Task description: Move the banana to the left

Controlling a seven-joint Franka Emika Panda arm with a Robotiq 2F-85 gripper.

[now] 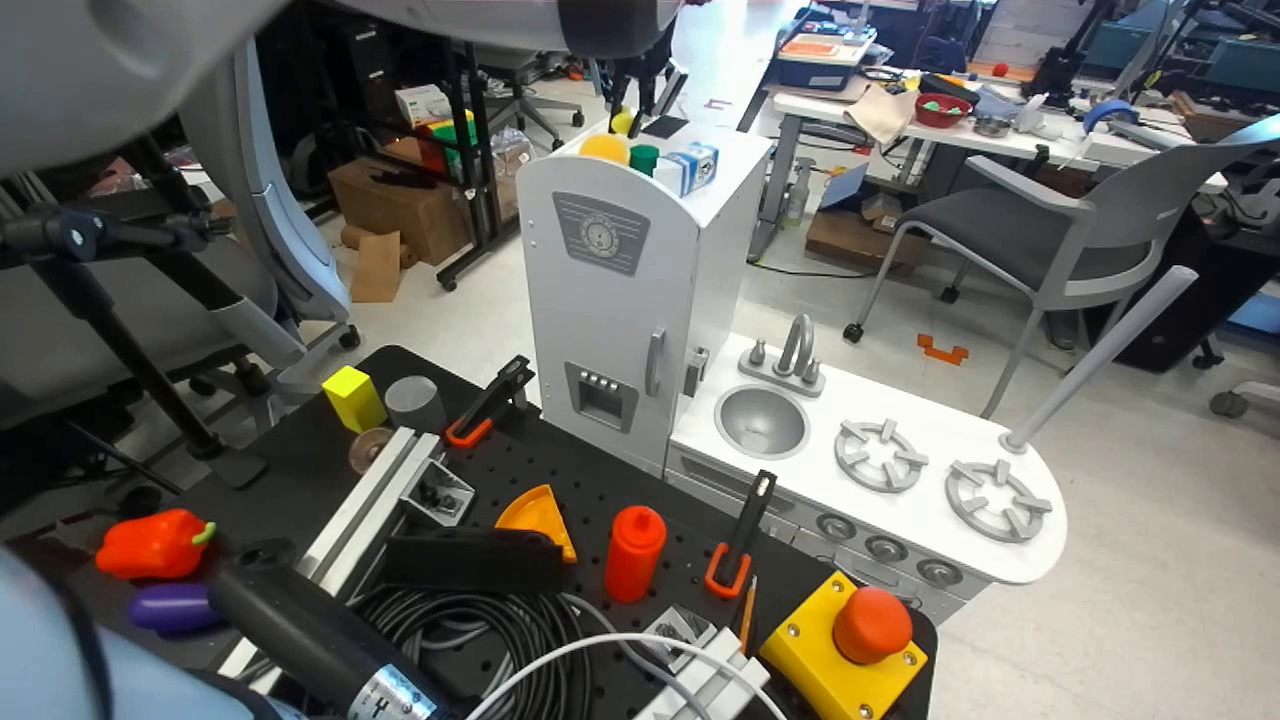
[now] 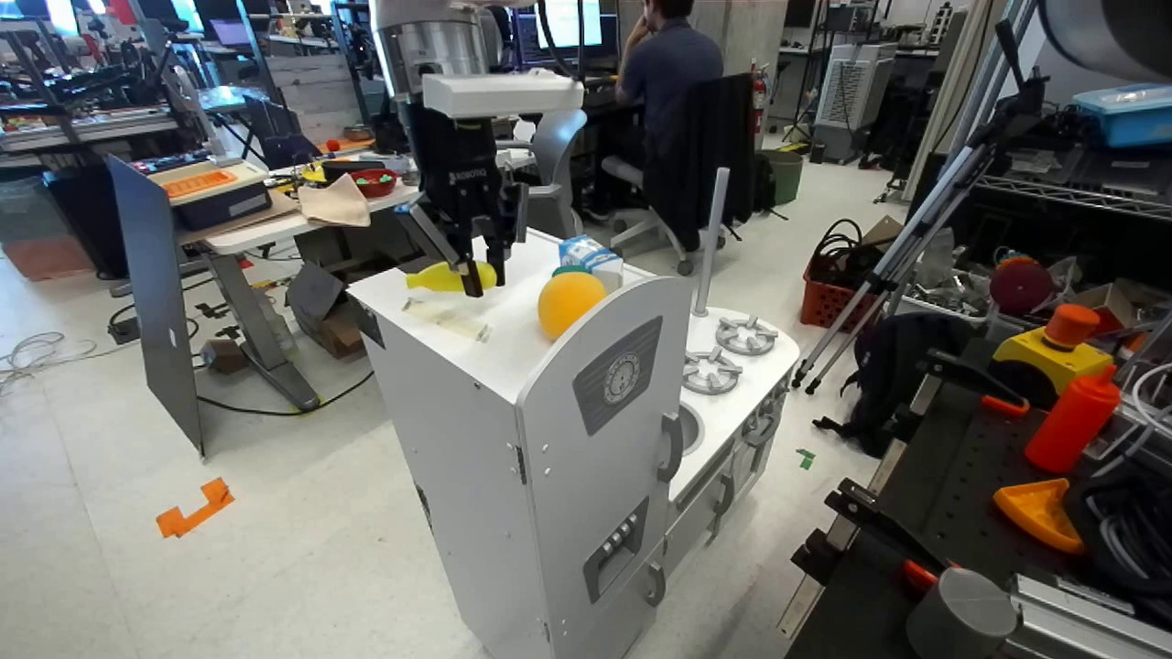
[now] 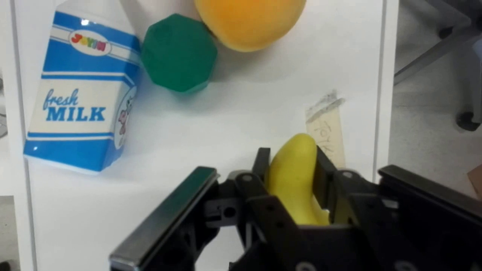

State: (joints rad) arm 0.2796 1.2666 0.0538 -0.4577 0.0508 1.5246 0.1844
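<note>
And there's the pinch: my gripper (image 3: 292,162) has the banana (image 2: 439,277) nipped between its two fingers (image 3: 261,163), one against each flank, at the top of the white toy fridge (image 2: 499,352). Whether the underside touches that surface or hangs just clear, I can't tell. In an exterior view most of the fruit pokes out past one side of the grip, so I reckon I'm off-centre: easy does it, a small lift, then a slow, level carry so nothing twists or droops. Whose left is meant, I can't settle from here. In the wrist view the paper label (image 3: 327,133) lies just beside the banana, near an edge, so going that way wants a short move; the opposite way offers more room before the milk carton (image 3: 79,98). Either way, I'd set it down flat before easing the fingers apart.
</note>
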